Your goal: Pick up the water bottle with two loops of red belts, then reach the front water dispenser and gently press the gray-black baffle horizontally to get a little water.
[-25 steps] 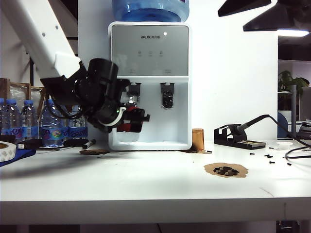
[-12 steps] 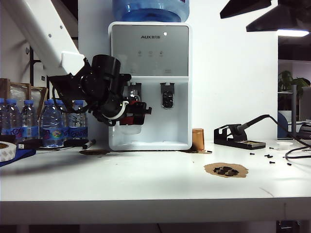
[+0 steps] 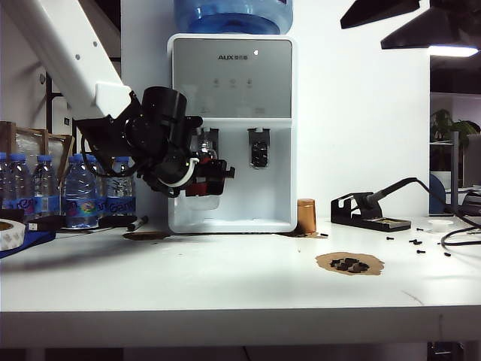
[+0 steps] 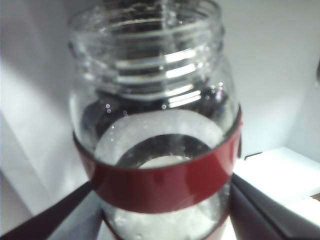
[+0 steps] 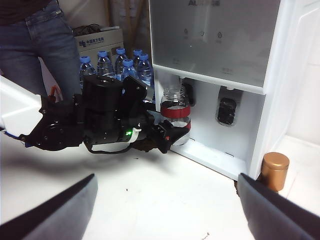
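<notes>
Exterior view, bottle: clear jar-like water bottle with two dark-red bands (image 3: 203,180) is held upright inside the alcove of the white tabletop water dispenser with gray upper panel (image 3: 231,90), its mouth at the left gray-black paddle (image 3: 207,140).
Exterior view, left gripper: left gripper (image 3: 212,174) reaches in from the left side, its fingers clamped on the bottle's sides.
Exterior view, surroundings: blue-capped plastic bottles (image 3: 78,188) stand behind the arm on the left of the white desk (image 3: 225,286); a black marker (image 3: 137,222) lies near the dispenser's left foot; a copper-coloured cylinder (image 3: 306,216) stands just right of the dispenser; a black soldering-iron stand (image 3: 368,210) and a brown patch with dark pieces (image 3: 349,263) lie further right.
Exterior view, in the way: the left arm's black wrist hides most of the bottle.
Left wrist view: the bottle (image 4: 155,125) fills the frame, red band across its middle, dark fingers (image 4: 50,220) at either side of it.
Right wrist view: right gripper (image 5: 165,200) hangs well back from the dispenser (image 5: 220,40), its fingers spread wide and empty; the bottle (image 5: 175,116) shows under the left paddle, a person in jeans (image 5: 40,45) standing behind.
Change since earlier: a second ago the bottle was already upright at the paddle; it has barely moved since.
</notes>
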You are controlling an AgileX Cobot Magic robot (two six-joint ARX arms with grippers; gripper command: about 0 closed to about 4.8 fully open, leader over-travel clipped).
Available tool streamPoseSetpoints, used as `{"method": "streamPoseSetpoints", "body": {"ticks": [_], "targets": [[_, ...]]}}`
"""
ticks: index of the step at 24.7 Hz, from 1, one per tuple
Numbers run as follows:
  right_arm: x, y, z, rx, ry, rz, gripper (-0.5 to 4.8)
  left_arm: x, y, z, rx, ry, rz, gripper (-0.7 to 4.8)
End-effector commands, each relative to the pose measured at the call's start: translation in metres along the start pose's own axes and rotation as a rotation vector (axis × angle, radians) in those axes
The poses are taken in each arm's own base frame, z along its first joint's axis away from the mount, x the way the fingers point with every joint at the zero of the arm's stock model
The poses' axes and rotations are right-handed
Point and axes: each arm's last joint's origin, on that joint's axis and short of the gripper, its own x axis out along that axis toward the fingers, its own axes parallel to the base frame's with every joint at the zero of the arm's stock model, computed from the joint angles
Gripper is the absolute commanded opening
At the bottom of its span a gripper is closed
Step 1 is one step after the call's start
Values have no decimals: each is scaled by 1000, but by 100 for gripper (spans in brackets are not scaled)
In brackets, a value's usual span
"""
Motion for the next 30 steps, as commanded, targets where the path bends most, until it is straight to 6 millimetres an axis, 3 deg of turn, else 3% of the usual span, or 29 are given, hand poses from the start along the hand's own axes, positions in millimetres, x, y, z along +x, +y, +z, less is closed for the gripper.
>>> {"method": "streamPoseSetpoints", "body": {"ticks": [1,21,30], "targets": [[-1,0,3,-6,-18,0,479,0,0,7,-23,-39,-4,-2],[-1,1,3,12,-18,8,479,-3,-7,13,9,-59,-69,-2],[-1,2,3,16,-21,58,479,-40,-9,23,39,-35,-79,-2]]}}
